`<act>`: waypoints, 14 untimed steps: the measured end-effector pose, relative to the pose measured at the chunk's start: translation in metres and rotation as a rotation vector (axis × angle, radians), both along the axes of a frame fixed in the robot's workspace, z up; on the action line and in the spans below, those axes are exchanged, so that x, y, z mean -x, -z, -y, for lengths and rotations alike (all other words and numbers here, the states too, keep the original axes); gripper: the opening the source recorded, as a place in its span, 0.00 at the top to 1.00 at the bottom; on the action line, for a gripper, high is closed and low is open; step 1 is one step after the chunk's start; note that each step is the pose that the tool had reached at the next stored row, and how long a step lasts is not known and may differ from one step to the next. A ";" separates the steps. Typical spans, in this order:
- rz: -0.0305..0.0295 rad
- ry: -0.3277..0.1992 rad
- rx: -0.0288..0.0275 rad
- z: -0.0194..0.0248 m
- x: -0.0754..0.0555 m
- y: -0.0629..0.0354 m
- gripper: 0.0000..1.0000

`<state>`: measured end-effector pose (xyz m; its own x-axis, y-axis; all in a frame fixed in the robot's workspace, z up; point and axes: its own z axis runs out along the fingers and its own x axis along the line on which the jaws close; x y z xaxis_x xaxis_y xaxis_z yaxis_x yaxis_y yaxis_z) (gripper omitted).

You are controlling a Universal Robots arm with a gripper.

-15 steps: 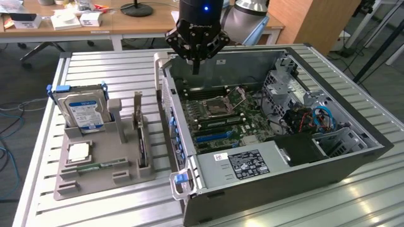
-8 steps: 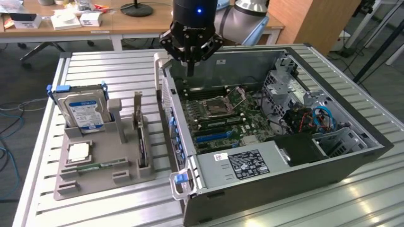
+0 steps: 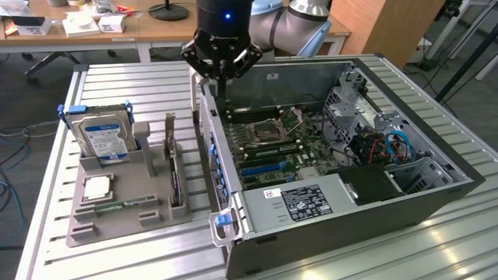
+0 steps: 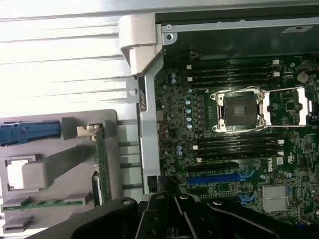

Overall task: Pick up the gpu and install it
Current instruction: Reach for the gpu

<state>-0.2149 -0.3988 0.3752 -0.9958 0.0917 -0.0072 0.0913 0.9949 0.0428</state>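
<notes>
The gpu [image 3: 172, 166] stands on its long edge in a slot of the grey holder [image 3: 125, 224], its pale metal bracket [image 3: 169, 125] up at the far end. In the wrist view the gpu [image 4: 102, 167] is a thin green-edged strip with the bracket [image 4: 87, 130] at one end. My gripper [image 3: 221, 93] hangs shut and holds nothing. It points down over the far left wall of the open computer case [image 3: 435, 198], apart from the gpu. Its black fingers [image 4: 174, 211] cross the wrist view above the motherboard [image 4: 224, 149], near a blue slot [image 4: 217, 178].
The holder also carries a silver hard drive [image 3: 97, 134] with a blue-white label, a processor chip [image 3: 97, 186] and a narrow green memory stick [image 3: 116, 205]. Inside the case lie the processor socket [image 3: 269, 125], cables [image 3: 389, 146] and a drive cage. Desks stand behind the slatted table [image 3: 132, 81].
</notes>
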 end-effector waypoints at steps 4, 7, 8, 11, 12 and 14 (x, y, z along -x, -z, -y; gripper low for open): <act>0.0001 0.000 -0.0001 0.0000 0.011 0.0014 0.90; 0.0000 0.001 -0.0001 0.0000 0.017 0.0021 0.90; 0.0000 0.001 -0.0001 0.0000 0.019 0.0023 0.90; 0.0000 0.001 0.0000 0.0000 0.025 0.0031 0.90; 0.0000 0.001 -0.0001 0.0000 0.027 0.0034 0.90; 0.0000 0.001 -0.0001 0.0000 0.032 0.0040 0.90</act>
<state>-0.2467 -0.3989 0.3712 -0.9956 0.0930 -0.0073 0.0926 0.9948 0.0429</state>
